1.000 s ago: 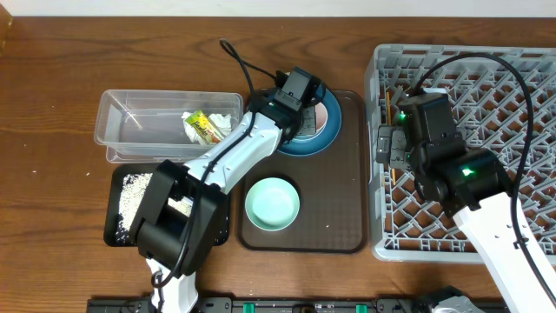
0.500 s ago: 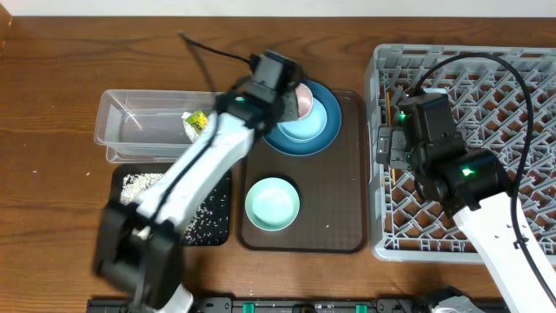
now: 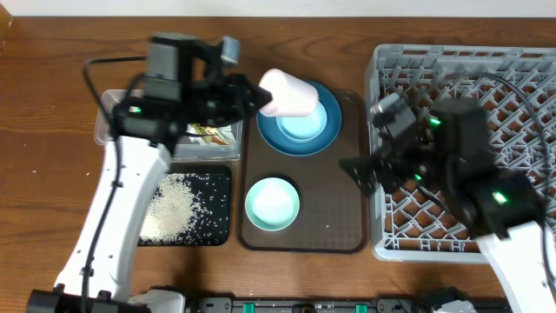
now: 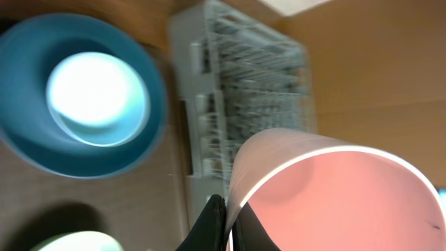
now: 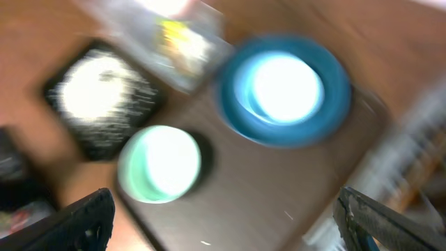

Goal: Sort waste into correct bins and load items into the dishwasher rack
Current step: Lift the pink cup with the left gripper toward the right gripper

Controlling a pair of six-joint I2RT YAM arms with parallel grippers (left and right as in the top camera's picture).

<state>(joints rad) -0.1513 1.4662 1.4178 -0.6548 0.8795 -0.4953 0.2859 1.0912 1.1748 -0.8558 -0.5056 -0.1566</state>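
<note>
- Since a second ago, the pink-white cup (image 3: 291,94) has come up off the blue plate (image 3: 327,130). Your left arm has swung back toward the clear tub (image 3: 109,130), and your right arm has left the rack (image 3: 521,78) edge for the brown tray (image 3: 339,209).
- That cup now hangs on its side above the plate's left rim. The left gripper (image 3: 252,97) has its fingers pinched together on the cup's wall at the mouth.
- To finish this step well, keep that pinch firm, since a thin rim hold looks likely to let the cup swing.
- Carry the cup high over the small light-blue bowl (image 3: 300,129) on the plate and across to the open right gripper, to hand it over.
- Your right gripper (image 5: 224,202) hovers over the tray with its fingers spread wide and nothing in them. Bring it to the cup to take hold of it.
- Both wrist views are smeared, the right one badly.
- You cannot make out the chopsticks anywhere, the rack's right side is cut off, and the left arm covers part of the tub.
</note>
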